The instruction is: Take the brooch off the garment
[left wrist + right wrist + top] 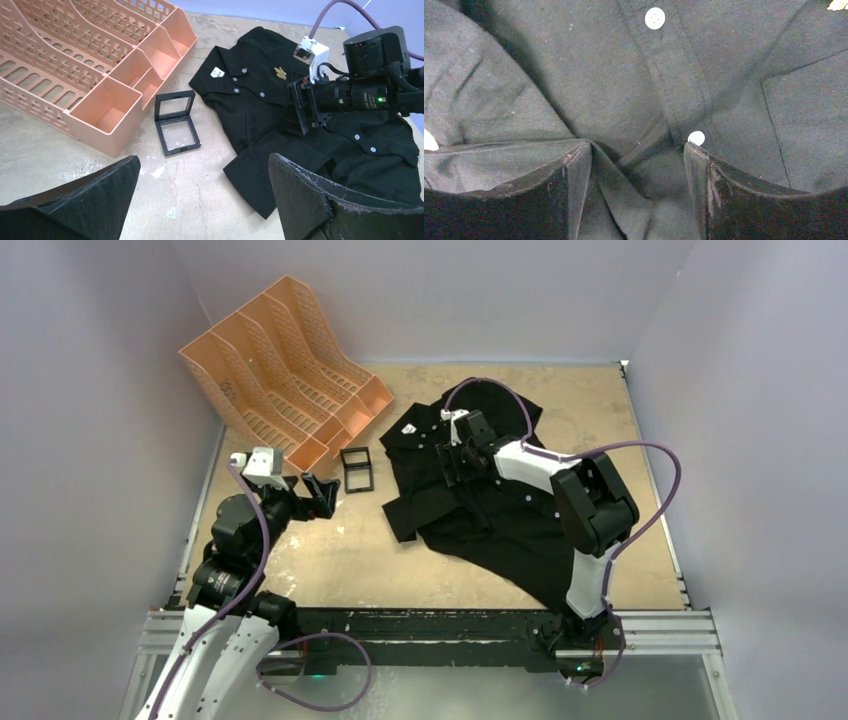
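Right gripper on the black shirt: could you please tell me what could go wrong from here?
1. The right gripper straddles a fold of the garment beside a white button, off the brooch; closing could pinch only cloth.
2. The left gripper hangs open, clear of the garment, so nothing pins it; a pull might drag it whole.

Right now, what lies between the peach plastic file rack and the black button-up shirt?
A small black square box with its lid open lies there on the tan table. The left wrist view shows it best, and the top view also shows it.
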### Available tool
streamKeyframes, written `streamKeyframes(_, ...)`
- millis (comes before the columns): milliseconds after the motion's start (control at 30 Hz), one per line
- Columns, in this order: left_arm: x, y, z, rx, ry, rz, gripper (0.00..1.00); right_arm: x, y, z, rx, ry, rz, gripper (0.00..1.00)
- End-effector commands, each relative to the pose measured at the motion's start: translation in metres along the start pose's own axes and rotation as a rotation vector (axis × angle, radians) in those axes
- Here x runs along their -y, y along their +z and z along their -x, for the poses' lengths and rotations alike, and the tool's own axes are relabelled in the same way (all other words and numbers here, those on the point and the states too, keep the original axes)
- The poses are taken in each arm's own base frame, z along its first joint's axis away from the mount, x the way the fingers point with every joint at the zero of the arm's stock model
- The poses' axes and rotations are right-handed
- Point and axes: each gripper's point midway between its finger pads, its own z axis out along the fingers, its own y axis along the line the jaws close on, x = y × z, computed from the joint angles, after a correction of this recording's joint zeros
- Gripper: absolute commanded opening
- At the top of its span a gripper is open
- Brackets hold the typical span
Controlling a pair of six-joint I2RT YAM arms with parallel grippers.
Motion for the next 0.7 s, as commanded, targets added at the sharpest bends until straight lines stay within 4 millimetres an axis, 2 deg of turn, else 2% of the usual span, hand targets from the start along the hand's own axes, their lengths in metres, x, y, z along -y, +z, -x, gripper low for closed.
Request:
streamKeyframes(0,0.009,-0.001,0.011,0.033,0.004,-0.048,0.99,0.005,0.004,0.003,-0.009,-0.013,-0.029,0.66)
streamKeyframes(133,0.018,0.002,0.007,0.016,0.011,-0.103,0.99,0.001,-0.001,-0.010,-0.036,-0.010,-0.027,0.53)
streamKeyframes(333,0.022,0.010,-0.001,-0.032,-0.002,-0.119,0.99,-0.018,-0.017,-0.038,-0.078,0.006,-0.013,0.54)
streamKeyframes(467,0.032,0.018,-0.008,-0.097,-0.050,-0.158,0.98,-0.034,-0.031,-0.054,-0.093,0.025,0.025,0.56)
streamKeyframes(567,0.041,0.034,-0.025,-0.228,-0.071,-0.194,0.98,-0.040,-0.044,-0.054,-0.072,0.037,0.054,0.59)
streamKeyframes(667,0.054,0.050,-0.041,-0.344,-0.107,-0.254,0.98,-0.044,-0.061,-0.040,-0.023,0.034,0.075,0.64)
